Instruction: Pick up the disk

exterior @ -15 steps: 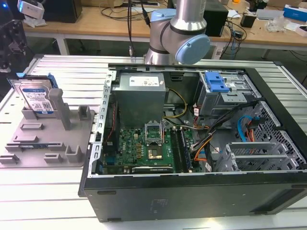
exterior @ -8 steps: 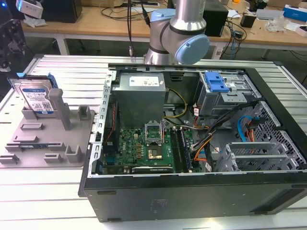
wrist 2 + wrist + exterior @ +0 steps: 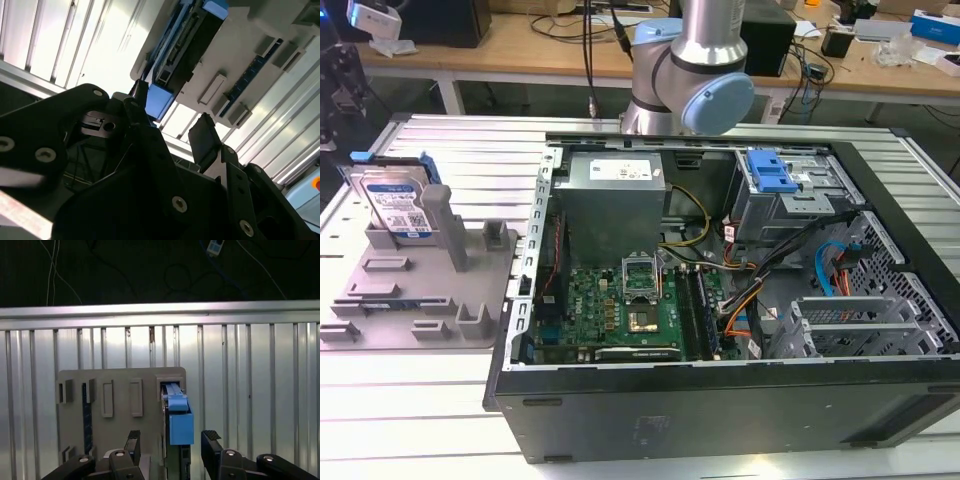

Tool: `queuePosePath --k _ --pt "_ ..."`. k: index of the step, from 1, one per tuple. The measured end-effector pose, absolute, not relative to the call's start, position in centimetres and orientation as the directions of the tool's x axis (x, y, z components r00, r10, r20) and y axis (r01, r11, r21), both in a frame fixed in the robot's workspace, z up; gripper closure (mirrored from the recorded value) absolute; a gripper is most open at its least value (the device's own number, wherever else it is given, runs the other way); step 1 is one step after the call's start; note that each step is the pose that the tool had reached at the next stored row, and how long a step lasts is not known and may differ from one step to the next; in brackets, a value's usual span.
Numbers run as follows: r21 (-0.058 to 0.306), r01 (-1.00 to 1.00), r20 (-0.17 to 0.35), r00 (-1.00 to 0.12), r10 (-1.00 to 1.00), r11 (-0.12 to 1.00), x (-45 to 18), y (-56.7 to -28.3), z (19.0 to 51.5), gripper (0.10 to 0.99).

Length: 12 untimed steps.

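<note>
The claw point(image 3: 171, 442) stands wide open and holds nothing. In both wrist views its two dark fingers point(image 3: 211, 440) sit on either side of the disk's line, with the blue end of the rail showing in the gap between them point(image 3: 170, 117). They seem to hang above the disk rather than touch it, though the angle makes that hard to judge.

The disk point(image 3: 398, 203) stands upright on edge in the grey fixture point(image 3: 440, 290), at the exterior view's left. In the first wrist view it appears edge-on point(image 3: 180, 425) against the fixture's slotted plate point(image 3: 120, 410).

The fixture rests on the ribbed metal surface point(image 3: 380, 400), beside the open computer case point(image 3: 720, 400). The arm point(image 3: 692, 60) rises behind the case.
</note>
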State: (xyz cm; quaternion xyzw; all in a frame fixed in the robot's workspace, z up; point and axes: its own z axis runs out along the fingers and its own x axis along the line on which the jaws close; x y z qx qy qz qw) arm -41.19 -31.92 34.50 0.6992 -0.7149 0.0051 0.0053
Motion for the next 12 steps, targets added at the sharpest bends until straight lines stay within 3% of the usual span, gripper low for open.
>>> queuePosePath --k 12 --pt "-0.001 -1.000 0.027 0.004 -1.000 -0.004 -41.4 -31.8 33.4 0.486"
